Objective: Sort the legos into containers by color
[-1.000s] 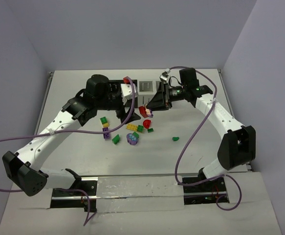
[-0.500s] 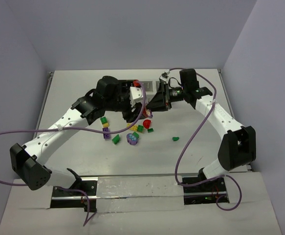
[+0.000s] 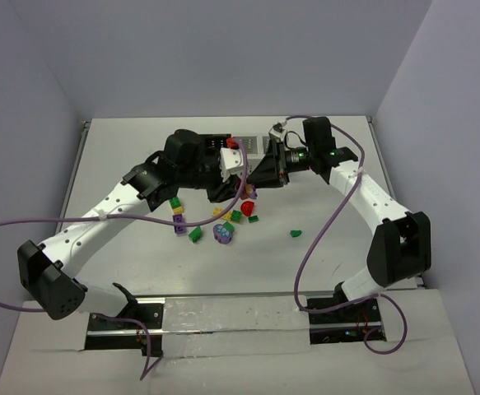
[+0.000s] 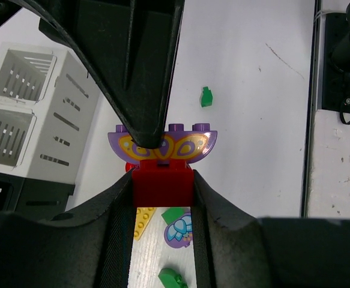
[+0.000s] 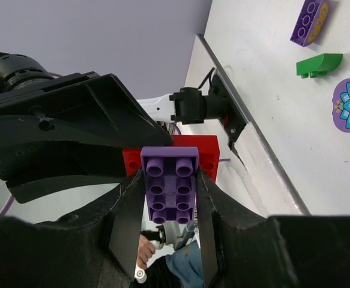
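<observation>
A red brick (image 4: 162, 191) and a purple half-round brick with a butterfly print (image 4: 190, 145) are stuck together and held above the table. My left gripper (image 4: 162, 177) is shut on the red brick. My right gripper (image 5: 170, 183) is shut on the purple brick (image 5: 170, 198), with the red one (image 5: 209, 157) behind it. In the top view both grippers meet nose to nose, left gripper (image 3: 233, 184), right gripper (image 3: 254, 178). Loose legos lie below them: a green one (image 3: 195, 234), a yellow one (image 3: 178, 210), a red one (image 3: 247, 208). The containers (image 4: 36, 120) stand at the back, near the middle.
A lone green brick (image 3: 295, 234) lies to the right of the pile. A round purple flower piece (image 3: 223, 234) and a yellow plate (image 4: 143, 219) sit under the left gripper. The arms cover most of the bins (image 3: 252, 145) in the top view.
The left arm swung right to the right gripper, and its jaws closed on the red brick. The right gripper stayed where it was with its purple brick.
</observation>
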Robot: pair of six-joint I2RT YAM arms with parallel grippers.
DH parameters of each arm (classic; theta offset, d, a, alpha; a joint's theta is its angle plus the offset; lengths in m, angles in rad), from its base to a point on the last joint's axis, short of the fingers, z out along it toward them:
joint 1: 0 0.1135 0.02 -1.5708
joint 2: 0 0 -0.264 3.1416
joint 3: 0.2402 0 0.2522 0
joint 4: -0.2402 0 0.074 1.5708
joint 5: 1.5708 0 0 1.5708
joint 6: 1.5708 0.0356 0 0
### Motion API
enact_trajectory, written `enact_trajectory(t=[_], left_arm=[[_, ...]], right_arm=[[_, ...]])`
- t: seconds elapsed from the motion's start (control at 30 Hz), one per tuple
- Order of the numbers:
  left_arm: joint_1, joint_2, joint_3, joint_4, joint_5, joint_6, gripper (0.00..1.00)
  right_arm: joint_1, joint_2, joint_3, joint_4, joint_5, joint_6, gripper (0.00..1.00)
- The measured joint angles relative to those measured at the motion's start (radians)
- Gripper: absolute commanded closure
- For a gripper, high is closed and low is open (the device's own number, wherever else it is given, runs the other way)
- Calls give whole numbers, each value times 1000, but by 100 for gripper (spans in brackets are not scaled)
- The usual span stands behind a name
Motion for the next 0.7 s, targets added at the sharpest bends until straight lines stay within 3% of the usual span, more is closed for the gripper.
enact_trajectory(t=[0.4, 0.53, 0.7], left_arm=[[78, -79, -76, -59, 31, 5, 100], [141, -74, -71, -65, 41, -39, 100], [165, 13, 42, -84, 7, -142, 100]], right_arm=[[-183, 49, 179, -168, 68, -168, 100], [-179, 47, 256, -189, 278, -265, 100], [-138, 15, 224, -55, 677, -384, 100]])
